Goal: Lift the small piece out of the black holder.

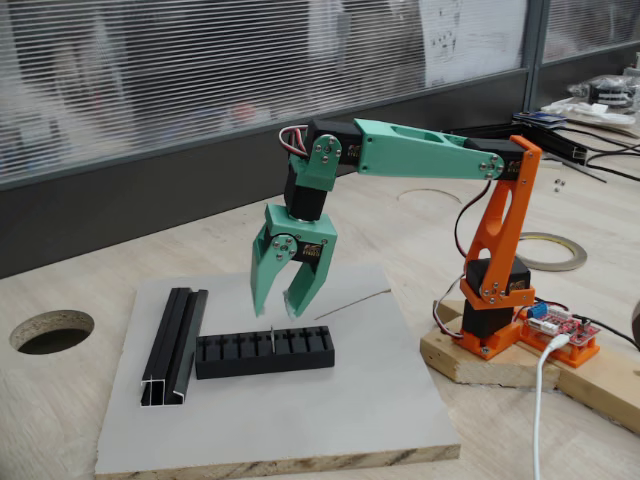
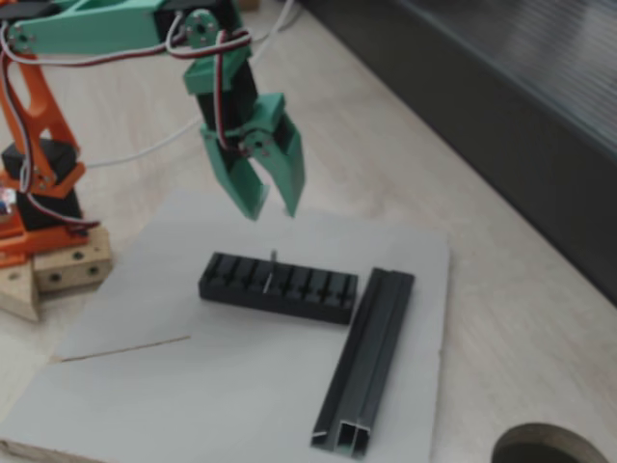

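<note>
One pin [image 1: 271, 338] stands upright in a slot near the middle of the holder [image 1: 264, 354], which lies on the grey board [image 1: 330, 420] a little toward its far edge. Its top pokes just above the block in both fixed views. The gripper [image 1: 286, 306] hangs above it, pointing down, jaws parted moderately and holding nothing; the tips sit clear of the pin and of the holder. A black rail [image 1: 175, 345] lies just beside one end of the holder, and a thin cut runs into the board from its edge toward the arm's base. The main risk, as I judge it, is alignment: the pin is far slimmer than either finger, so a slightly off descent could put a tip on the block, shove the holder across the board, or bend and tip the pin. A weak pinch might also let it slip back.
</note>
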